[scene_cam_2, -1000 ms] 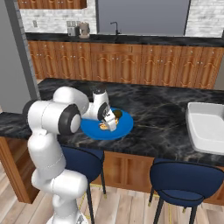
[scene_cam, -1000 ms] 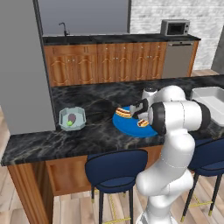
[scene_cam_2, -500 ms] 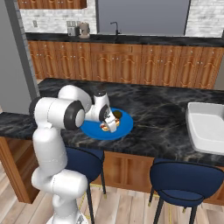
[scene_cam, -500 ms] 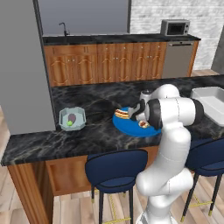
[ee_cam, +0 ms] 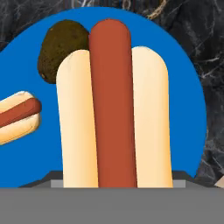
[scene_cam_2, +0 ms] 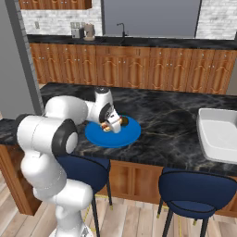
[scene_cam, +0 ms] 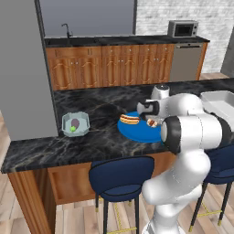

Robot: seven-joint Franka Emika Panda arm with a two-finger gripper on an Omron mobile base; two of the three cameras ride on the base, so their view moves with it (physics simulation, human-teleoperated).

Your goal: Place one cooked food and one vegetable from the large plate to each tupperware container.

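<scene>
Presently, from the left base view, the large plate (scene_cam: pixel 137 132) is seen on the dark worktop (scene_cam: pixel 91 146), w/ a hot dog (scene_cam: pixel 129 119) lying on its left part. The hand (scene_cam: pixel 151 121) is seen low over the plate, just beside a second hot dog, partly hidden by the arm. Well apart to the left, a tupperware container (scene_cam: pixel 75 124) is seen w/ a single eggplant inside, purple w/ a green cap.

From the right base view, the hand (scene_cam_2: pixel 112 125) is seen down on the plate (scene_cam_2: pixel 125 136), right at the food; whether the jaws are wide or narrow cannot be told here.

In the hand view, a hot dog (ee_cam: pixel 111 109) is seen lengthwise, very close, w/ a brown lumpy item (ee_cam: pixel 54 48) behind it, poss. a potato, and another hot dog (ee_cam: pixel 17 116) at the side, all on the plate (ee_cam: pixel 183 118). The finger tips aren't made out, so no grip can be confirmed.

Progress, as judged: one container has only its vegetable so far; a cooked-food pick looks in hand, w/ transfer and veg still left.
</scene>
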